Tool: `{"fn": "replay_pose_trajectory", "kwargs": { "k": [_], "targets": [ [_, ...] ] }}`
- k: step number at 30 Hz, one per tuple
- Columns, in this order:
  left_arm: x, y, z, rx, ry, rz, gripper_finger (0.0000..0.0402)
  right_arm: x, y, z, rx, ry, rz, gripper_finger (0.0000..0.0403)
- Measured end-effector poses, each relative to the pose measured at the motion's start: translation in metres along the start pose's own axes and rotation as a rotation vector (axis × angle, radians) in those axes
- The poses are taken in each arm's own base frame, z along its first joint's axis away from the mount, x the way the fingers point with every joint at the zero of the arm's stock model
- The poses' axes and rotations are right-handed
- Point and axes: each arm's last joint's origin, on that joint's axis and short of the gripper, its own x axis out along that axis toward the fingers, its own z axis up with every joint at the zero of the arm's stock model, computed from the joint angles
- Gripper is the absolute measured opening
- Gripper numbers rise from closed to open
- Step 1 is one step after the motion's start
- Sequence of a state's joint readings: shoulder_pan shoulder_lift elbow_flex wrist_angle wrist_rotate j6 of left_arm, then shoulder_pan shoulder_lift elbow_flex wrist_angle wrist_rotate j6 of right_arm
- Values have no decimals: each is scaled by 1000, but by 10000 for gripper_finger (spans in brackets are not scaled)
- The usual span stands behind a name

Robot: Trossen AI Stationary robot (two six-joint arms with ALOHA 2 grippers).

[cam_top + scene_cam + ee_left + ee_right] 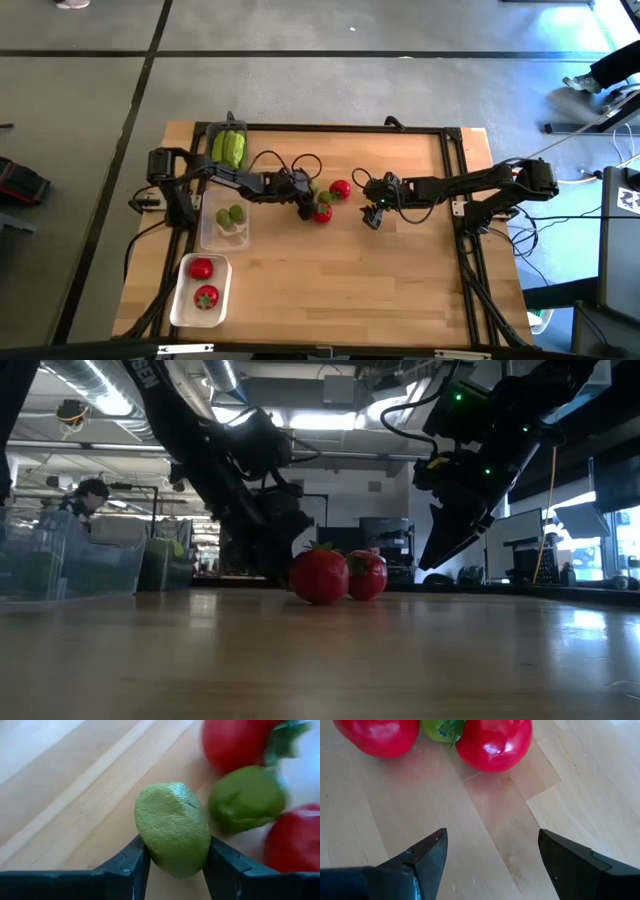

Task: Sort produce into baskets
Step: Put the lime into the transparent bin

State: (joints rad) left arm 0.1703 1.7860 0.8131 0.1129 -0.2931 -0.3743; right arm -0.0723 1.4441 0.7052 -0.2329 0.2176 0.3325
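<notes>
My left gripper (307,203) is shut on a small round green fruit (173,827) at the table's middle. Beside it lie another green fruit (246,797) and two red tomatoes (340,188) (322,212). My right gripper (373,215) is open and empty, just right of the tomatoes, which also show in the right wrist view (494,742). At the left, the dark grey basket (212,133) holds light-green cucumbers (229,149), the clear basket (208,230) holds two green fruits (230,215), and the white basket (184,300) holds two tomatoes (203,282). My left gripper pinches the green fruit by its two opposite sides (147,847) between its two fingers (131,865). The fruit sticks out past the fingertips. Whether it rests on the table or is lifted, I cannot tell.
Black cables (285,165) loop over the table behind the left gripper. The table has a dark frame rail (330,128) along its far edge. Bare wood lies toward the near edge (350,290). A person (85,495) shows in the room beyond.
</notes>
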Motion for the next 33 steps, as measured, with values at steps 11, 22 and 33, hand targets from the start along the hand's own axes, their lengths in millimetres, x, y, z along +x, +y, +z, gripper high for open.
{"fn": "replay_pose_trajectory", "kwargs": {
  "k": [11, 22, 33],
  "targets": [
    [-61, -9, 12, 53, 0, -52, 161, 0, 0, 0, 0, 1, -1, 292],
    [-140, -2, -2, 45, 131, -64, 162, 0, 0, 0, 0, 0, 0, 292],
    [-193, 3, -33, -32, 383, -159, 163, 0, 0, 0, 0, 0, 0, 292]
  ]
}}
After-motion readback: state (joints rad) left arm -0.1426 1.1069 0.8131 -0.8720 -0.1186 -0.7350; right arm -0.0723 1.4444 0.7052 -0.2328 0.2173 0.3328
